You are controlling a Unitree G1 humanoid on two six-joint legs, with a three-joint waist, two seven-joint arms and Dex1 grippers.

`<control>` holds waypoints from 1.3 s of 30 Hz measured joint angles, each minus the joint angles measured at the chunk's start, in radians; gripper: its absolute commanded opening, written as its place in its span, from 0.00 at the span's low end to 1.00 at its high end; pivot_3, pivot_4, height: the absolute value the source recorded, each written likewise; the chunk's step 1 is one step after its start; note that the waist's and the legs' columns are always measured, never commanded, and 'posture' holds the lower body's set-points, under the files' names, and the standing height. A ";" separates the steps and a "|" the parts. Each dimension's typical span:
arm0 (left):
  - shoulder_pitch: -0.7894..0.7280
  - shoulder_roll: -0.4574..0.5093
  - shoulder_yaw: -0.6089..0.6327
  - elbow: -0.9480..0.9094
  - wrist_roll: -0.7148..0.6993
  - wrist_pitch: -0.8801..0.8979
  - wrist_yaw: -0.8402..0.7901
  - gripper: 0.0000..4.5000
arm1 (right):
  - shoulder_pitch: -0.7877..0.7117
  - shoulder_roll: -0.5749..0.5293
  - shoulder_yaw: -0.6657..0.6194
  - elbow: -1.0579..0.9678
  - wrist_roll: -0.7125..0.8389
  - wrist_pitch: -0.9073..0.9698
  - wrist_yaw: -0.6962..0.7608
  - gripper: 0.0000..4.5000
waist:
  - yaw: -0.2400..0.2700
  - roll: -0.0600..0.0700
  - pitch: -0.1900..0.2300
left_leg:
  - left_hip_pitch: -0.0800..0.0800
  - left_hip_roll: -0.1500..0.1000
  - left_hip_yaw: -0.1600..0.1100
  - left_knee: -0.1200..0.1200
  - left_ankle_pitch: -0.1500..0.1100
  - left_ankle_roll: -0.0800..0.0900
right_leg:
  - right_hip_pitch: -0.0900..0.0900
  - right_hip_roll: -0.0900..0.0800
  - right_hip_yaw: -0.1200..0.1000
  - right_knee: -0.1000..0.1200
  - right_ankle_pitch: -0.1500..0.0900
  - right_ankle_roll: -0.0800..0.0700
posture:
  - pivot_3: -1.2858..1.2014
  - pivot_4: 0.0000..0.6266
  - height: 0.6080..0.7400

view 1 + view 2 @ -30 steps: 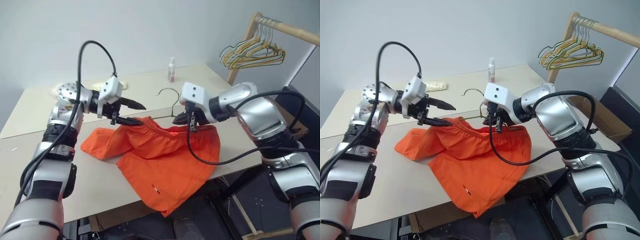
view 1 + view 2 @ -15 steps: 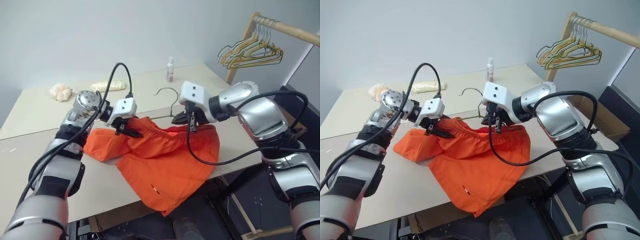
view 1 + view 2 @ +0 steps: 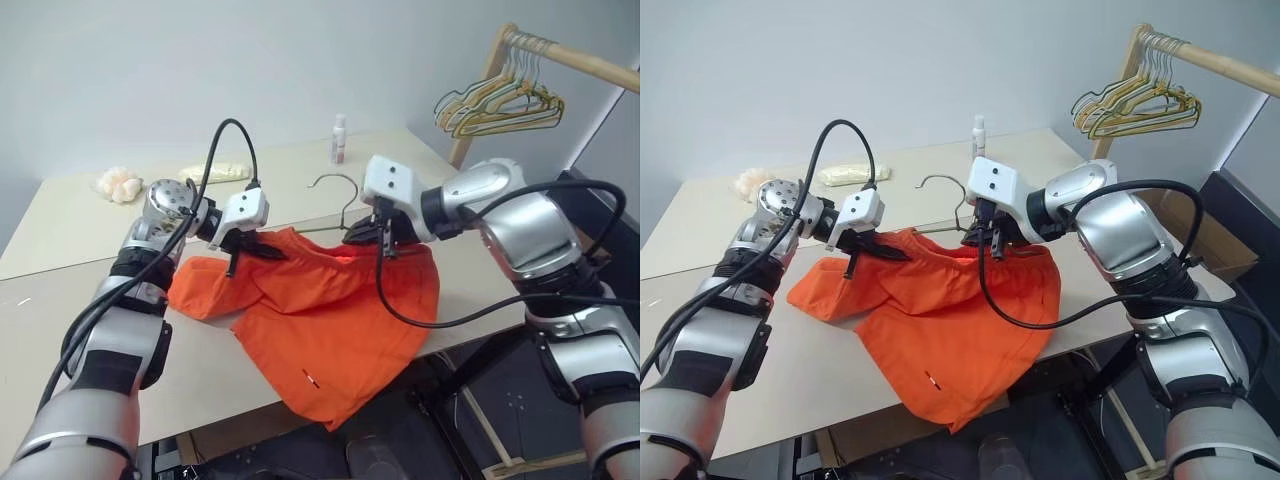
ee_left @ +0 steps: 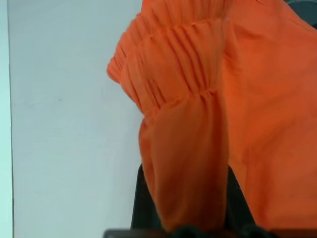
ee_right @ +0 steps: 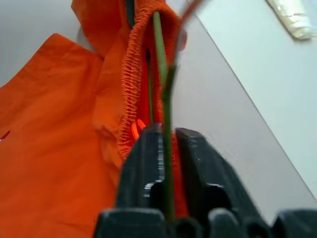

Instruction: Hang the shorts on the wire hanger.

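Note:
The orange shorts (image 3: 330, 320) lie spread on the beige table (image 3: 60, 330), one leg hanging over its front edge. My left gripper (image 3: 262, 252) is shut on the gathered waistband at the shorts' left end; orange cloth (image 4: 188, 124) bunches between its black fingers (image 4: 143, 208). My right gripper (image 3: 372, 238) is at the right end of the waistband, starting to open around the wire hanger (image 3: 338, 177). The hanger's hook rises behind the shorts. Its thin wire (image 5: 159, 54) runs from between the fingers into the waistband opening, and the rest of it is hidden by cloth.
A small white bottle (image 3: 340, 138) stands at the table's far edge. A crumpled pale lump (image 3: 120, 183) and a pale packet (image 3: 215, 172) lie at the back left. A wooden rack (image 3: 570, 55) with yellow and green hangers (image 3: 500, 105) stands at the right.
My left gripper came down from just above the waistband's left end onto it and closed on the cloth. The right gripper stayed in place with the hanger.

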 measured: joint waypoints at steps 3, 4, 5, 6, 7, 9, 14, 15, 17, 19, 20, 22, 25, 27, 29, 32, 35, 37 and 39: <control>-0.001 0.002 0.020 0.001 -0.002 0.021 0.000 0.00 | 0.005 -0.043 -0.066 -0.014 0.015 0.008 -0.009 0.64 | 0.002 0.000 0.000 | 0.000 0.000 0.000 0.000 0.000 0.000 | 0.000 0.000 0.000 0.000 0.000 0.000 | 0.39 0.00 1.00; -0.001 0.003 0.024 0.001 -0.003 0.029 0.001 0.00 | 0.015 -0.066 -0.098 -0.031 0.026 0.014 -0.012 0.71 | 0.003 0.000 0.000 | -0.001 0.000 0.000 0.000 0.000 0.000 | 0.000 0.000 0.000 0.000 0.000 0.000 | 0.39 0.00 1.00; -0.001 0.003 0.028 0.001 -0.005 0.033 0.001 0.00 | 0.036 -0.095 -0.140 -0.052 0.040 0.022 -0.014 0.81 | 0.005 0.000 0.000 | -0.001 0.000 0.000 0.000 0.000 0.000 | 0.000 0.000 -0.001 0.000 0.000 0.000 | 0.40 0.00 1.00; 0.000 0.009 0.031 0.001 -0.006 0.038 0.001 0.00 | 0.055 -0.124 -0.177 -0.065 0.051 0.031 -0.016 0.87 | 0.006 0.000 0.000 | -0.001 0.000 -0.001 0.000 0.000 0.001 | 0.001 0.000 -0.001 0.000 0.000 0.000 | 0.40 0.00 1.00; 0.000 0.010 0.033 0.001 -0.007 0.045 0.001 0.00 | 0.090 -0.166 -0.225 -0.085 0.067 0.040 -0.015 0.95 | 0.008 0.000 0.000 | -0.001 0.000 -0.001 0.000 -0.001 0.001 | 0.001 0.000 -0.001 0.000 0.000 0.000 | 0.39 0.00 1.00; 0.000 0.016 0.037 0.001 -0.009 0.051 0.001 0.00 | 0.163 -0.236 -0.283 -0.120 0.075 0.041 -0.010 1.00 | 0.008 0.000 0.000 | -0.001 0.000 -0.001 0.000 -0.001 0.001 | 0.001 -0.001 -0.001 -0.001 0.000 0.000 | 0.39 0.00 1.00; 0.001 0.017 0.047 0.000 -0.010 0.059 0.000 0.00 | 0.328 -0.330 -0.278 -0.141 0.047 -0.003 -0.002 1.00 | -0.003 0.000 0.000 | 0.002 0.000 0.001 0.000 -0.001 0.001 | 0.002 0.000 0.001 -0.002 0.000 0.000 | 0.39 0.00 1.00; 0.000 0.015 0.047 0.000 -0.010 0.060 0.000 0.00 | 0.330 -0.329 -0.262 -0.137 0.039 -0.009 -0.003 1.00 | -0.006 0.000 0.000 | 0.002 0.001 0.001 -0.001 -0.001 0.001 | 0.002 0.000 0.001 -0.002 0.000 0.001 | 0.39 0.00 1.00; 0.000 0.008 0.048 -0.001 -0.010 0.065 -0.001 0.00 | 0.323 -0.304 -0.224 -0.118 0.018 -0.032 -0.012 1.00 | -0.014 0.000 0.000 | 0.003 0.001 0.001 -0.001 -0.001 0.001 | 0.002 0.000 0.002 -0.002 0.000 0.001 | 0.39 0.00 1.00; 0.000 0.004 0.048 -0.001 -0.010 0.066 -0.004 0.00 | 0.290 -0.262 -0.164 -0.070 -0.014 -0.046 -0.020 0.96 | -0.023 0.000 0.000 | 0.003 0.001 0.001 -0.001 -0.001 0.001 | 0.002 0.000 0.002 -0.002 0.000 0.001 | 0.39 0.00 1.00; 0.000 0.003 0.048 -0.002 -0.010 0.066 -0.004 0.00 | 0.267 -0.241 -0.135 -0.048 -0.025 -0.046 -0.021 0.91 | -0.027 0.000 0.000 | 0.002 0.001 0.001 -0.001 -0.001 0.001 | 0.002 0.000 0.002 -0.001 0.000 0.001 | 0.39 0.00 1.00; 0.000 -0.001 0.048 -0.005 -0.010 0.066 -0.006 0.00 | 0.228 -0.207 -0.089 -0.022 -0.038 -0.049 -0.009 0.80 | -0.029 0.000 0.000 | 0.002 0.001 0.001 -0.001 -0.001 0.001 | 0.001 0.000 0.002 -0.001 0.000 0.000 | 0.39 0.00 1.00; 0.001 -0.001 0.048 -0.012 -0.009 0.066 -0.007 0.00 | 0.163 -0.183 -0.029 -0.006 -0.048 -0.063 0.038 0.57 | -0.027 0.000 0.000 | 0.001 0.001 0.001 0.000 -0.001 0.001 | 0.002 0.000 0.002 -0.001 0.000 0.000 | 0.40 0.00 1.00; 0.003 0.000 0.048 -0.019 -0.007 0.066 -0.007 0.00 | 0.129 -0.176 0.008 0.010 -0.068 -0.072 0.066 0.42 | -0.023 0.000 0.000 | 0.001 0.000 0.001 0.000 -0.001 0.001 | 0.002 0.000 0.002 -0.001 0.000 0.001 | 0.40 0.00 1.00; 0.007 0.000 0.046 -0.029 -0.001 0.062 -0.007 0.00 | 0.113 -0.173 0.036 0.026 -0.088 -0.083 0.092 0.28 | -0.020 0.000 0.000 | 0.001 0.000 0.001 0.000 -0.001 0.001 | 0.002 0.000 0.001 -0.001 0.000 0.001 | 0.40 0.00 1.00; 0.015 0.001 0.032 -0.038 0.023 0.034 -0.007 0.00 | 0.098 -0.167 0.079 0.054 -0.108 -0.109 0.138 0.05 | -0.022 0.000 0.000 | 0.001 0.000 0.001 0.000 -0.001 0.001 | 0.002 0.000 0.001 -0.001 0.000 0.001 | 0.39 0.00 1.00; 0.023 -0.002 0.025 -0.039 0.035 0.019 -0.007 0.00 | 0.089 -0.162 0.100 0.060 -0.128 -0.117 0.179 0.00 | -0.026 0.000 0.000 | 0.001 0.000 0.001 0.000 -0.001 0.001 | 0.002 0.000 0.001 -0.001 0.000 0.001 | 0.39 0.00 1.00; 0.023 -0.004 0.024 -0.038 0.039 0.003 -0.007 0.00 | 0.087 -0.160 0.101 0.060 -0.137 -0.117 0.193 0.00 | -0.026 0.000 0.000 | 0.001 0.000 0.001 0.000 -0.001 0.001 | 0.002 0.000 0.001 -0.001 0.000 0.001 | 0.39 0.00 1.00; 0.024 -0.005 0.024 -0.038 0.043 -0.009 -0.007 0.06 | 0.087 -0.157 0.101 0.060 -0.144 -0.113 0.196 0.00 | -0.026 0.000 0.000 | 0.001 0.000 0.001 0.000 -0.001 0.001 | 0.002 0.000 0.001 -0.001 0.000 0.001 | 0.39 0.00 1.00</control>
